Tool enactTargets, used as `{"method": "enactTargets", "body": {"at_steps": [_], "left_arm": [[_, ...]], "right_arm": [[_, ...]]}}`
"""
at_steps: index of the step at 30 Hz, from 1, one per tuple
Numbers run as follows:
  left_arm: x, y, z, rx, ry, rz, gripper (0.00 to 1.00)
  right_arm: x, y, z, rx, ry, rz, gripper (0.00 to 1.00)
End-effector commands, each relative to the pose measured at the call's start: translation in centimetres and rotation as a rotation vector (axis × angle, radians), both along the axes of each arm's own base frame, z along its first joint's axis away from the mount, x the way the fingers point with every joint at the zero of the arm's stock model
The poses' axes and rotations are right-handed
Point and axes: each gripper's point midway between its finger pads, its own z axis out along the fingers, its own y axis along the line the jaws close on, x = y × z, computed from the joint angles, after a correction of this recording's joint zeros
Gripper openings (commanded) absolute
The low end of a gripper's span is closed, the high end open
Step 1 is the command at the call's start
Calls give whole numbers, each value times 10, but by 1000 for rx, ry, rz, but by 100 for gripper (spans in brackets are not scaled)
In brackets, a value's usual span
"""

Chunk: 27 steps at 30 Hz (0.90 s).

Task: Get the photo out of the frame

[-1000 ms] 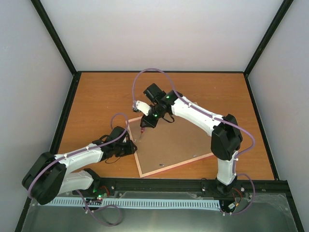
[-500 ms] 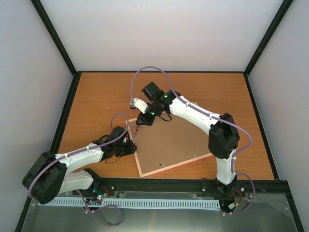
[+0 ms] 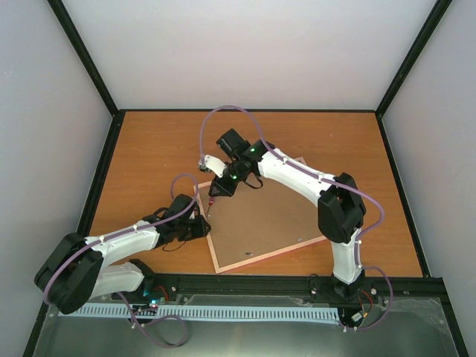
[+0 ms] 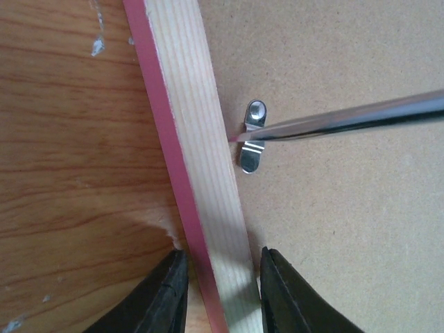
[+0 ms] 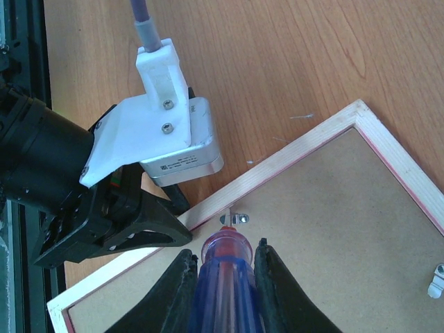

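The pink frame [image 3: 268,252] lies face down, its brown backing board [image 3: 256,219] up. The photo is hidden beneath the board. My left gripper [image 4: 218,281] is shut across the frame's left rail [image 4: 201,173], one finger on each side; it also shows in the top view [image 3: 204,227]. My right gripper [image 5: 222,262] is shut on the red-and-purple screwdriver [image 5: 225,277]. The screwdriver's steel shaft [image 4: 347,119] reaches a small metal clip [image 4: 252,144] on the board next to that rail, tip at the clip. In the top view the right gripper [image 3: 223,186] hovers over the frame's left corner area.
A second metal clip [image 5: 437,277] sits on the board's far side. The left arm's wrist camera block [image 5: 163,135] sits close in front of the screwdriver. Black enclosure rails [image 3: 97,186] border the wooden table [image 3: 149,149].
My right gripper has shifted slightly left with the screwdriver, bringing its tip toward the frame's left rail. The left arm and the frame have not moved.
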Motion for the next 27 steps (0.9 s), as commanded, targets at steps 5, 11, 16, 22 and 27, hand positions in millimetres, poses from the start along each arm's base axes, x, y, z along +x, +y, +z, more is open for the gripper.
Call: {"method": "enactTargets", "body": {"at_steps": [5,11,16,22,27], "left_arm": [[-8,8,-11,48,30,3,30],[-8,9,-10,48,24,3,30],[-7,8,-9,47,21,2,30],[3,-4,16,-2,-61,-49,32],[23,-19,77,-64,-276,-142,43]], "right_arm": [[-15,-18,0,-71,-24,21,3],[-3,-32,5,-109,-99,-26,3],[9,-38,12,-85,-100,-66,3],[3,-52,33,-52,-112,-56,3],[6,-88,46,-8,-89,-123,3]]}}
